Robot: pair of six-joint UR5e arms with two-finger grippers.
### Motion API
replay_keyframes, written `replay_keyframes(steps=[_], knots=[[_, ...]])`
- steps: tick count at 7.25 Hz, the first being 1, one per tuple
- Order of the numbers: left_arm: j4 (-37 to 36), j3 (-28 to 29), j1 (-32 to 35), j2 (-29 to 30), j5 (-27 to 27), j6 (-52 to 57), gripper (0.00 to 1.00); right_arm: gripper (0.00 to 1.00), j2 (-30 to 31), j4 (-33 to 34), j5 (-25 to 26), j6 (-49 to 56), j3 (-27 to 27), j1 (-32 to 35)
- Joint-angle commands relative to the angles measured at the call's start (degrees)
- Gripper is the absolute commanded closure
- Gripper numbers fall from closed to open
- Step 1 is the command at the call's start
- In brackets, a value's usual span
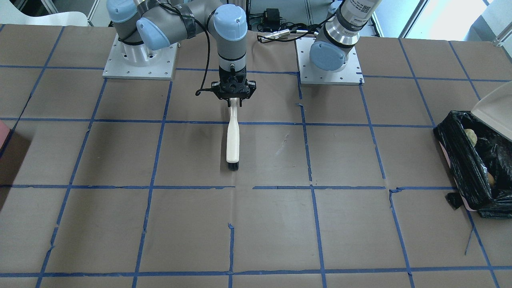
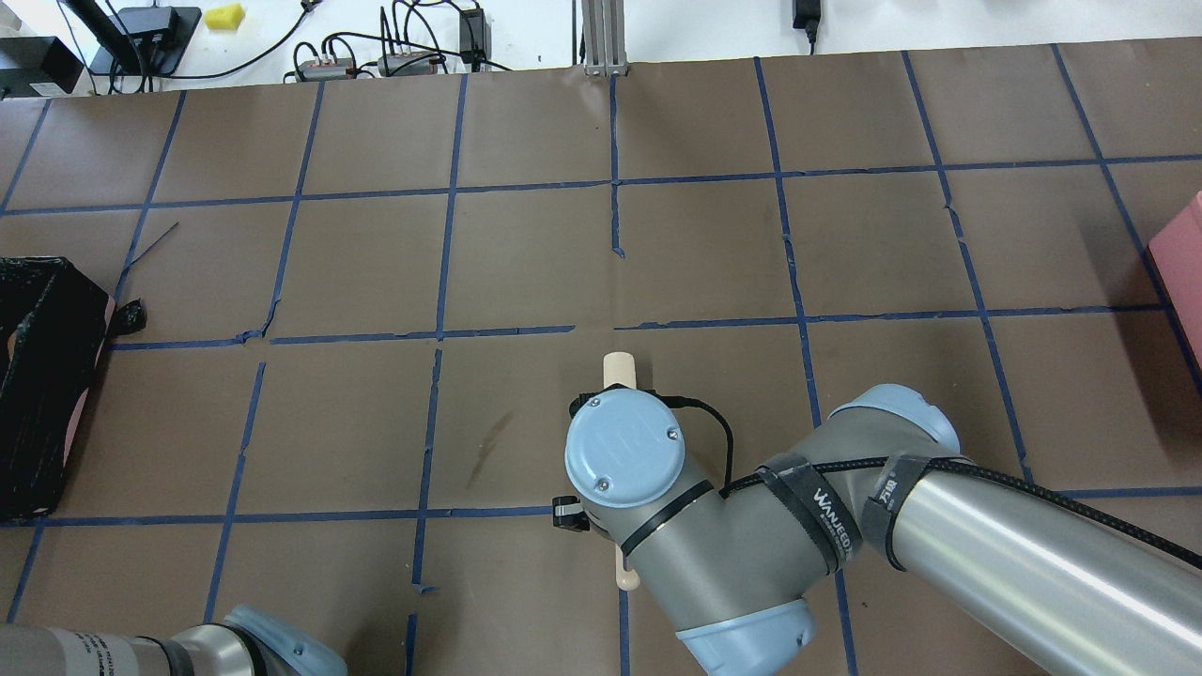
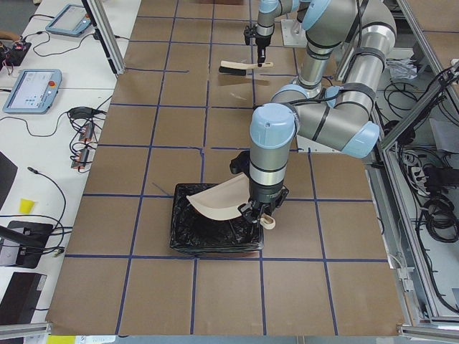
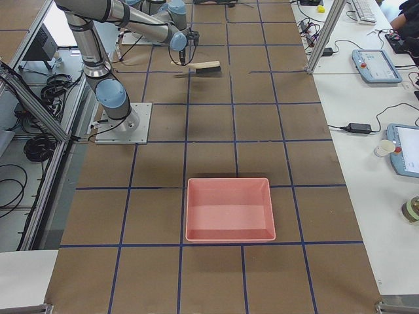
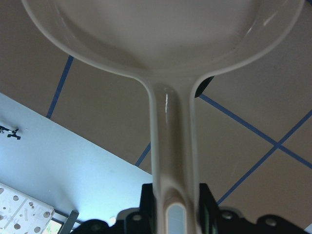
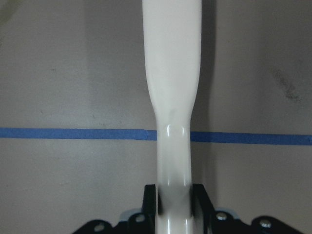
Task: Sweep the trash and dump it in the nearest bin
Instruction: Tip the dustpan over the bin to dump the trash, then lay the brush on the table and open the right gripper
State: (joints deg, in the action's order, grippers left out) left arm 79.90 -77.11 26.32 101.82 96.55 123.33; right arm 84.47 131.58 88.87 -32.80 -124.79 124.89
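Note:
My left gripper is shut on the handle of a cream dustpan. It holds the pan tilted over the bin, which is lined with a black bag; the pan's inside looks bare. In the front-facing view the dustpan hangs over the bin. A pale yellow piece of trash and a tan-brown piece lie inside the bin; the third piece is hidden. My right gripper is opening around the handle of a cream brush over the table's middle, bristles down.
A pink tray stands on the table at my right end and shows at the overhead view's right edge. The arm bases stand at the robot's edge of the table. A scrap of black plastic lies beside the bin.

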Motion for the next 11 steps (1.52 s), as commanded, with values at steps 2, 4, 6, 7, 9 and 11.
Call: replay_keyframes(steps=[2,4,6,7,9,11], knots=[[3.5,-1.4,10.3,-0.7,-5.8,-5.2,1.00,0.38,-0.1,0.1,0.4,1.3,0.9,-1.0],[3.3,-2.5,15.1,-0.7,-6.5,-11.0,1.00,0.04,0.6,-3.8,2.9,5.7,7.6,-3.9],[3.6,-4.0,17.2,-0.2,-10.8,-18.3,1.00,0.02,2.0,-9.6,3.3,6.3,12.8,-5.9],[3.0,-7.3,19.9,-0.1,-11.5,-22.2,1.00,0.00,3.0,-11.2,3.3,6.3,13.7,-7.2],[1.8,-12.7,28.0,0.0,-11.2,-34.0,1.00,0.00,6.2,-15.3,3.1,10.5,14.9,-11.9],[-1.5,-16.3,35.9,0.7,-10.9,-43.2,1.00,0.00,8.6,-22.7,3.2,10.9,18.4,-16.8]])
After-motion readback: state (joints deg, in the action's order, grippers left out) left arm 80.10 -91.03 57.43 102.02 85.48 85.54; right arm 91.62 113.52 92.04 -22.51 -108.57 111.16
